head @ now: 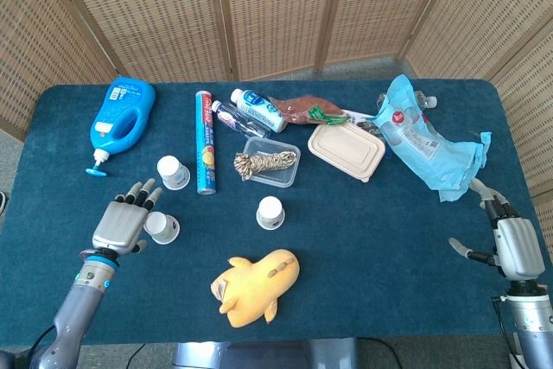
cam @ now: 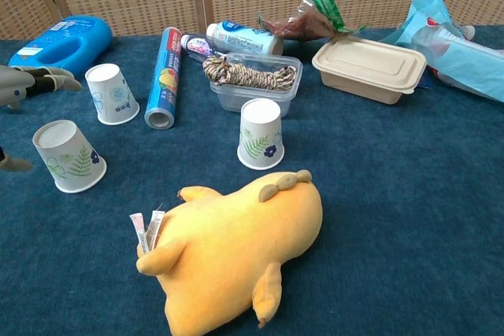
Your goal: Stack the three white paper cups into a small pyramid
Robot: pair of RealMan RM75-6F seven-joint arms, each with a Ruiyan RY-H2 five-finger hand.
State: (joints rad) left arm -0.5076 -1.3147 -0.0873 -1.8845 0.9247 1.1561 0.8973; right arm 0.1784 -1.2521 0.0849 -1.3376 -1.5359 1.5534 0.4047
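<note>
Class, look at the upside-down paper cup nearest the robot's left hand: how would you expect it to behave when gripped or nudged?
The paper cup looks thin-walled, so a firm squeeze from the left hand would probably dent it. It appears empty, so likely very light and easy to slide on the blue cloth. Resting on its wide rim, it probably resists tipping.
</note>
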